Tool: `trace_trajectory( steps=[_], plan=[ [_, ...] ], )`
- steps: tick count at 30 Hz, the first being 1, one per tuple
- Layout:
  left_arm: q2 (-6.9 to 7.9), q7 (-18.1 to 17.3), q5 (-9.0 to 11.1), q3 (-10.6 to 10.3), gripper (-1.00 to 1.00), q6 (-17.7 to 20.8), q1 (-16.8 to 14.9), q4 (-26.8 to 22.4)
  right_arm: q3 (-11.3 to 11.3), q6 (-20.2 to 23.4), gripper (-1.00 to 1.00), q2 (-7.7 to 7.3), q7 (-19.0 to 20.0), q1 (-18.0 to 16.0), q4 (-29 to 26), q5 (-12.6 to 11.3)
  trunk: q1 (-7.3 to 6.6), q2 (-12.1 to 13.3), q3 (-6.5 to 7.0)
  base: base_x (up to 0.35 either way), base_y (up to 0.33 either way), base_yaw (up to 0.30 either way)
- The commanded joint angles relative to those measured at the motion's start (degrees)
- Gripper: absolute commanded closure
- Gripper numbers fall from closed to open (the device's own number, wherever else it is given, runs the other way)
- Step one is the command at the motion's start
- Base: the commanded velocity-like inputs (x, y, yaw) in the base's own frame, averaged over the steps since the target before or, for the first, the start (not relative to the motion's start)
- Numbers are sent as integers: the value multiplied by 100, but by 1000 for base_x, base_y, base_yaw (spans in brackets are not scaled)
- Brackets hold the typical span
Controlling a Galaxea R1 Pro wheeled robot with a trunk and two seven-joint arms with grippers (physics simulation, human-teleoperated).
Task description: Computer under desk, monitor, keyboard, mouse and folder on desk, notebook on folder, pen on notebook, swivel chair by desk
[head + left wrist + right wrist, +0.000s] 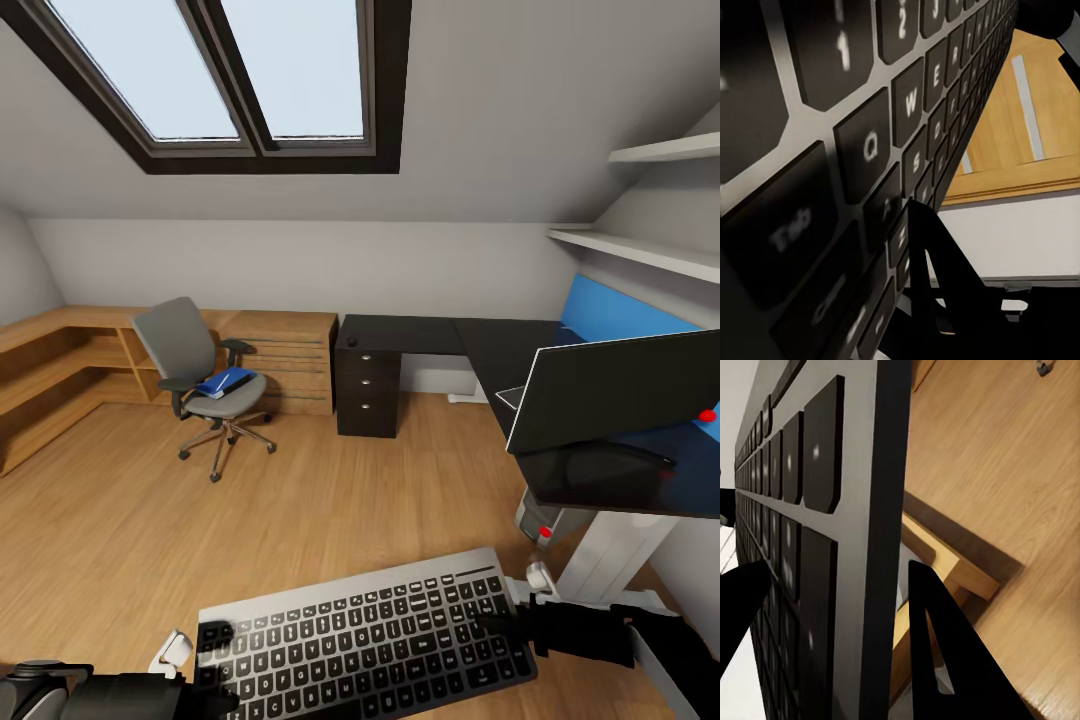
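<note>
I hold the keyboard (pixel 360 630) flat and low in front of me in the head view. My left gripper (pixel 207 668) is shut on its left end and my right gripper (pixel 508 625) on its right end. The right wrist view has the keyboard's edge (pixel 881 547) between two dark fingers (pixel 937 660). Up close in the left wrist view are the keys (pixel 870 150) and one finger (pixel 937 292). The monitor (pixel 615 390) stands on the black desk (pixel 500 345) at the right, with the computer (pixel 545 522) beneath it. The swivel chair (pixel 195 375) carries the blue folder (pixel 226 382). A small dark mouse (pixel 352 342) lies on the desk's far corner.
A black drawer unit (pixel 367 392) stands under the desk's left end. Low oak shelving (pixel 60 360) and oak drawers (pixel 295 365) line the far and left walls. The desk's white leg (pixel 612 560) is close to my right arm. Open wood floor (pixel 330 500) lies ahead.
</note>
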Motion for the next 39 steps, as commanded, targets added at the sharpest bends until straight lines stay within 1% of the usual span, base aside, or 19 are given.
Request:
trace_trajectory(
  steps=[1,5,6,7,11,27,39],
  plan=[
    [2,9,-44,3,100,-40,-11,4,189,100,100,-4,13,-3,-4,-111,3,-12,-12,0,0,0],
    [2,9,-77,4,100,-40,-11,9,187,100,100,-4,13,-3,-4,-111,3,-12,-12,0,0,0],
    [2,9,-93,4,-100,-40,-11,10,186,100,100,-4,13,-3,-4,-111,3,-12,-12,0,0,0],
    [2,9,-138,6,-100,-40,-11,11,180,100,100,-4,13,-3,-3,-114,3,-12,-12,0,0,0],
    [2,9,-179,18,-100,-40,-11,12,174,100,100,-4,15,-3,-3,-118,3,-12,-12,0,0,0],
    [2,9,-196,35,-100,-40,-11,12,155,100,100,-12,34,-3,-7,-124,3,-12,-12,0,0,0],
    [11,11,-201,37,-100,-40,-11,14,88,96,100,-29,36,-3,-8,-152,3,-12,-12,0,0,0]
  ],
)
